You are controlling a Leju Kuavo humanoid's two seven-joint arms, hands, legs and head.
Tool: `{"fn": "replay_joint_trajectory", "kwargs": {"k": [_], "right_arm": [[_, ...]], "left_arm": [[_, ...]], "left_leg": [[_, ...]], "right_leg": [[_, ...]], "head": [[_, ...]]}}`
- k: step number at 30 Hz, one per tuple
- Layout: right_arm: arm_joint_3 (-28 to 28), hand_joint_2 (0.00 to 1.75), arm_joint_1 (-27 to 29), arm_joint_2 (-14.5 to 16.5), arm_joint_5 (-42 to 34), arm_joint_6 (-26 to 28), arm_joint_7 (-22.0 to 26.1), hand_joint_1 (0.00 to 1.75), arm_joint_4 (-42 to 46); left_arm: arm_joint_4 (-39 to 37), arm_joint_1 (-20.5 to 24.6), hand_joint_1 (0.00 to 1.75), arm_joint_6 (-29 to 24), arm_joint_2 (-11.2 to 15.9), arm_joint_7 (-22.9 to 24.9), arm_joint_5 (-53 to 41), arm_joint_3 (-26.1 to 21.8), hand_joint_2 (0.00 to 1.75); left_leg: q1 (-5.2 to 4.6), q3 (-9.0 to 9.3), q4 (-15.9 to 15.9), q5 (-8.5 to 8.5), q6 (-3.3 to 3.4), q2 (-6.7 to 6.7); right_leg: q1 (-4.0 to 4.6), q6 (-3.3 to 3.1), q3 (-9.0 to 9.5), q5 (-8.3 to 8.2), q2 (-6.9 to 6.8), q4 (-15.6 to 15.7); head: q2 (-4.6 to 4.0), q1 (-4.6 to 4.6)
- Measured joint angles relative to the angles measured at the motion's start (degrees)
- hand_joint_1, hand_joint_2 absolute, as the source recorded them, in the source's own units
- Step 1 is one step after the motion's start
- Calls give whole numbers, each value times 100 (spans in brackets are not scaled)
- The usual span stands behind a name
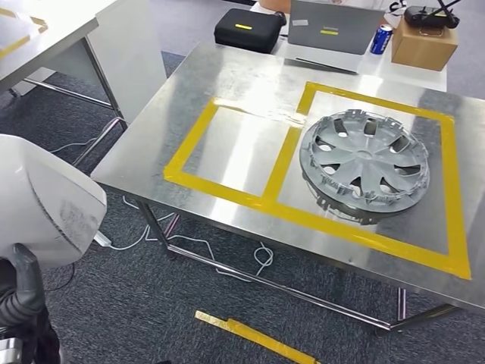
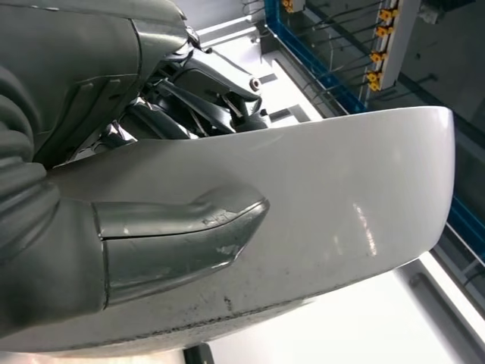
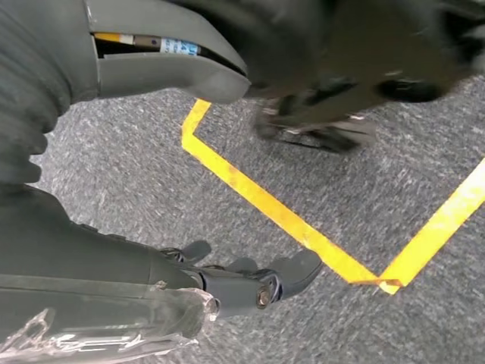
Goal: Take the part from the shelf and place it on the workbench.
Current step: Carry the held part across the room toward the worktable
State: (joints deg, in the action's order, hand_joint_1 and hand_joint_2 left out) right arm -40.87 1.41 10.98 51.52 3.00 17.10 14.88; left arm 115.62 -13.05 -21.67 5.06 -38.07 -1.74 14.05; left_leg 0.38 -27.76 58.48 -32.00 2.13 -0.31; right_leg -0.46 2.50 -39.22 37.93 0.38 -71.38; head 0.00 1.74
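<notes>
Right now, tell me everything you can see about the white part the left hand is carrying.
The white part is a large, smooth, glossy panel, plastic by the look of it, with a rounded edge and dark scuffs and specks on its surface. The left hand grips it, thumb pressed flat on its face, darker fingers behind. In the head view it sits low on the robot's left, short of the metal workbench and not touching it.

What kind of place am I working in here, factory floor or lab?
Probably a lab or test workshop set up like a work cell: a steel workbench with yellow taped squares, a wheel cover in one, and a laptop on the table behind.
</notes>
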Motion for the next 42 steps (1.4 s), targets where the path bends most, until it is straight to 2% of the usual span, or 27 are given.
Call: {"fn": "replay_joint_trajectory", "kwargs": {"k": [1, 3, 4, 5, 8, 9, 10, 13, 14, 15, 17, 19, 21, 22, 24, 25, 27, 28, 29, 30, 31, 33, 35, 38, 39, 40, 42], "right_arm": [[0, 175, 11, -3, 0, 1, -2, 0, 0], [0, 175, 33, -5, 0, 1, -7, 0, -6], [0, 175, 33, -5, -1, 2, -9, 0, -10], [0, 175, 36, -5, -1, 3, -14, 0, -14], [-1, 175, 36, -4, 0, 7, -24, 0, -17], [-1, 175, 34, -3, 0, 8, -26, 0, -17], [-1, 175, 26, -3, -1, 10, -28, 0, -17], [0, 175, 15, 0, -2, 12, -41, 0, -17], [-1, 175, 16, 2, -2, 13, -49, 0, -17], [-1, 175, 18, 7, -3, 16, -62, 0, -17], [-2, 175, 15, 20, -7, 30, -92, 0, -17], [-1, 175, 6, 31, -10, 50, -119, 0, -17], [-1, 175, 7, 37, -11, 67, -141, 0, -17], [-1, 175, 10, 39, -11, 73, -148, 0, -17], [-2, 175, 13, 41, -13, 81, -152, 0, -17], [-2, 175, 10, 41, -14, 84, -152, 0, -17], [-2, 175, 7, 41, -17, 87, -153, 0, -17], [-2, 175, 11, 41, -19, 87, -156, 0, -17], [-2, 175, 18, 41, -20, 86, -163, 0, -17], [-2, 175, 24, 41, -20, 85, -173, 0, -17], [-2, 175, 29, 41, -20, 83, -184, 0, -17], [-2, 175, 24, 41, -19, 74, -197, 0, -17], [-2, 175, 14, 43, -6, 45, -201, 0, -17], [-2, 175, 28, 44, 30, -14, -196, 0, -17], [-2, 175, 33, 44, 41, -28, -190, 0, -17], [-2, 175, 32, 44, 52, -39, -181, 0, -17], [-1, 175, 19, 43, 74, -65, -160, 0, -18]], "left_arm": [[0, 0, 175, -5, -9, 0, 3, -1, 175], [-4, 5, 175, -29, -30, 3, 13, -3, 175], [-5, 9, 175, -42, -41, 7, 19, -4, 175], [-7, 12, 175, -54, -52, 11, 27, -5, 175], [-3, 18, 175, -74, -72, 16, 44, -13, 175], [-2, 27, 175, -85, -75, 18, 48, -17, 175], [-2, 36, 175, -102, -78, 27, 55, -21, 175], [-3, 48, 175, -158, -86, 107, 123, -28, 175], [-5, 47, 175, -170, -89, 151, 168, -28, 175], [-7, 50, 175, -178, -93, 203, 225, -27, 175], [-9, 65, 175, -171, -106, 333, 379, -25, 175], [-14, 90, 175, -161, -131, 447, 525, -22, 175], [-19, 108, 175, -179, -166, 516, 605, -20, 175], [-20, 118, 175, -192, -182, 536, 629, -20, 175], [-20, 144, 175, -208, -213, 553, 656, -20, 175], [-20, 156, 175, -210, -230, 555, 662, -21, 175], [-21, 163, 175, -216, -258, 560, 664, -21, 175], [-21, 162, 175, -230, -265, 567, 667, -21, 175], [-22, 164, 175, -258, -267, 577, 669, -21, 175], [-22, 169, 175, -296, -268, 593, 670, -21, 175], [-22, 176, 175, -345, -268, 611, 667, -25, 175], [-22, 213, 175, -437, -260, 651, 639, -44, 175], [-37, 279, 175, -471, -204, 728, 587, -110, 175], [-105, 414, 175, -293, -72, 905, 567, -275, 175], [-139, 466, 175, -175, -27, 966, 595, -331, 175], [-184, 527, 175, -35, 16, 1028, 641, -386, 175], [-317, 654, 175, 239, 76, 1131, 744, -479, 175]], "left_leg": [[0, 103, -3, -80, -12, -5], [2, 269, -10, -228, -58, -5], [4, 316, -31, -286, -96, -6], [7, 363, -38, -307, -138, -7], [17, 465, -22, -286, -245, 1], [19, 416, 93, -333, -268, 4], [23, 303, 305, -435, -290, 5], [52, -282, 1152, -828, -364, 5], [66, -422, 1258, -816, -386, 5], [80, -478, 1177, -662, -401, 6], [108, -379, 612, -118, -422, 4], [105, -291, 119, 117, -391, 10], [75, -316, 18, 126, -309, 15], [73, -318, 17, 195, -256, 15], [74, -316, -4, 256, -172, 23], [78, -318, -14, 273, -138, 30], [61, -335, -12, 276, -108, 40], [50, -342, -11, 276, -101, 42], [40, -344, -11, 274, -97, 43], [31, -340, -10, 270, -93, 41], [25, -331, -10, 265, -92, 39], [8, -315, -5, 245, -110, 33], [-5, -324, -3, 236, -158, 30], [6, -319, -25, 234, -251, 29], [10, -340, 35, 178, -284, 28], [13, -415, 205, 62, -312, 28], [22, -735, 851, -274, -357, 28]], "right_leg": [[3, -17, -14, -256, -4, 290], [30, -74, 7, -890, -24, 816], [53, -115, 36, -1100, -31, 959], [76, -161, 55, -1186, -32, 1009], [68, -281, 237, -1226, -18, 1177], [49, -299, 303, -1230, -17, 1235], [32, -313, 355, -1230, -13, 1279], [27, -330, 439, -1165, -9, 1301], [26, -327, 470, -1137, -6, 1300], [23, -320, 503, -1113, -1, 1299], [11, -285, 569, -1072, 13, 1297], [16, -225, 584, -1052, 33, 1281], [24, -153, 573, -1052, 40, 1277], [18, -115, 567, -1050, 38, 1283], [-2, -54, 497, -947, 26, 1158], [-7, -31, 390, -812, 19, 941], [-9, -5, 41, -445, 10, 200], [-8, -1, -119, -325, 10, -138], [-8, -5, -206, -303, 10, -315], [-6, -18, -182, -392, 10, -266], [-5, -41, -46, -569, 10, 6], [12, -99, 353, -889, 9, 797], [37, -135, 589, -966, 8, 1237], [43, -193, 635, -971, 12, 1319], [33, -224, 653, -987, 10, 1353], [20, -253, 670, -1003, 6, 1386], [16, -287, 684, -1009, -2, 1408]], "head": [[0, 0], [0, -3], [0, -5], [0, -1], [0, 9], [0, -4], [0, -16], [0, -33], [0, -33], [0, -32], [0, -33], [0, -51], [0, -52], [0, -48], [0, -26], [0, -13], [0, 16], [0, 16], [0, 17], [0, 16], [0, 16], [0, 15], [0, 12], [0, 8], [0, -2], [0, -14], [0, -35]]}}
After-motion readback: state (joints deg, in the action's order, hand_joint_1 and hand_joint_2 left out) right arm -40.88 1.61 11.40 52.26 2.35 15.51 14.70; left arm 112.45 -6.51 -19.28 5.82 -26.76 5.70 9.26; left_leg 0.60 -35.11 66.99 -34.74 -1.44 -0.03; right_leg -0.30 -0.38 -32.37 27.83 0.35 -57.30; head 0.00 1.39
